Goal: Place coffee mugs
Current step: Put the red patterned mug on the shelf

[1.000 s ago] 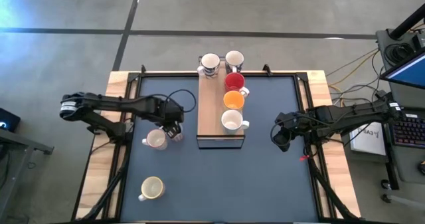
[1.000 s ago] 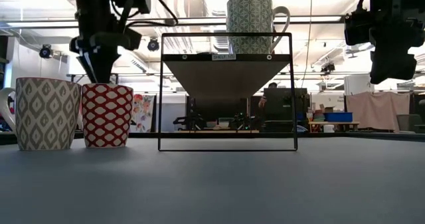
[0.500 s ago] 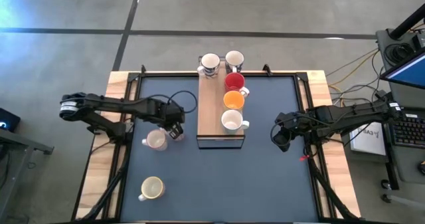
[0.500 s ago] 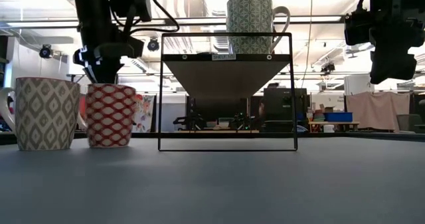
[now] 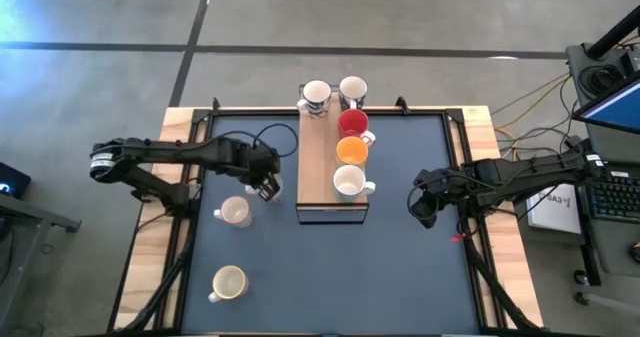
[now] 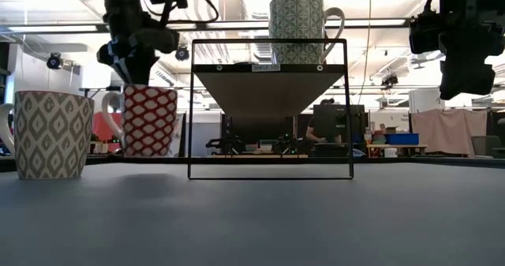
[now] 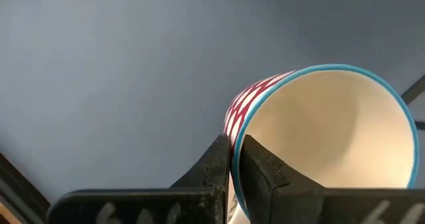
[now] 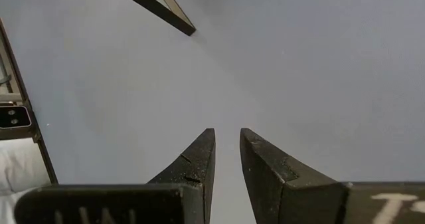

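Note:
A white mug with a red pattern (image 6: pixel 148 120) hangs a little above the dark table, with my left gripper (image 7: pixel 231 154) shut on it just left of the wooden rack (image 5: pixel 318 172). In the high view the gripper (image 5: pixel 266 185) hides part of this mug. The rack carries several mugs: a red one (image 5: pixel 352 123), an orange one (image 5: pixel 351 149) and a white one (image 5: pixel 348 182). A grey-patterned mug (image 6: pixel 54 133) stands on its base left of the lifted mug. My right gripper (image 8: pixel 227 141) waits over the table's right side, slightly open, with nothing between its fingers. My left gripper pinches the red-patterned mug's rim (image 7: pixel 240 127), one finger inside the mug and one outside against its wall. The fingers come from above, pointing steeply down. The mug hangs below them, about upright and clear of the table, its handle (image 6: pixel 111 112) toward the table's left.
A cream mug (image 5: pixel 229 283) stands near the table's front left. Two patterned mugs (image 5: pixel 316 95) (image 5: pixel 352 89) sit at the rack's far end. The rack's black frame (image 6: pixel 270 108) stands mid-table. Bare tabletop lies between the rack and my right gripper (image 5: pixel 424 212).
My left gripper has shut on the red-patterned mug's rim, then risen and gone a little toward the rack. The mug, which stood on the table beside the grey-patterned one, now hangs clear of the table and farther right.

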`<state>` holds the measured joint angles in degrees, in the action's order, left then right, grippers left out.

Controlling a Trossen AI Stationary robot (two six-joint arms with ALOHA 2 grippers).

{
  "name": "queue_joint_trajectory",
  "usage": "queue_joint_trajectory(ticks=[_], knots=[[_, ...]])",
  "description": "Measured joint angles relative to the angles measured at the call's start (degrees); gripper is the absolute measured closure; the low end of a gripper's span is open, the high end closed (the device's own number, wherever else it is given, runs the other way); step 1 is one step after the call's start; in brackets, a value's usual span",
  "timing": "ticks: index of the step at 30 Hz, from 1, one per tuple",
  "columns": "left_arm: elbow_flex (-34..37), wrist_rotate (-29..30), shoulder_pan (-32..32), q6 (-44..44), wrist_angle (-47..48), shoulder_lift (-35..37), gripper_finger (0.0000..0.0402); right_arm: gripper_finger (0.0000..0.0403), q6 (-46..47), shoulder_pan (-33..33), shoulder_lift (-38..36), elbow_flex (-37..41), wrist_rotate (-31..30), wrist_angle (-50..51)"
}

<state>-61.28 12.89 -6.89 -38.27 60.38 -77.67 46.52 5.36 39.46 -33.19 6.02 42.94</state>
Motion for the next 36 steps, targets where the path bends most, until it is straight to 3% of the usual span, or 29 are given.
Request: queue_joint_trajectory(ticks=[19,36], knots=[[-19.1,1.6,-7.9,6.3,5.2,0.0,0.0398,0.0342,0.0,0.0,0.0,0.0,0.0,0.0],[-22.4,1.1,-8.6,6.3,0.9,-1.1,0.0398,0.0342,0.0,0.0,0.0,0.0,0.0,0.0]])
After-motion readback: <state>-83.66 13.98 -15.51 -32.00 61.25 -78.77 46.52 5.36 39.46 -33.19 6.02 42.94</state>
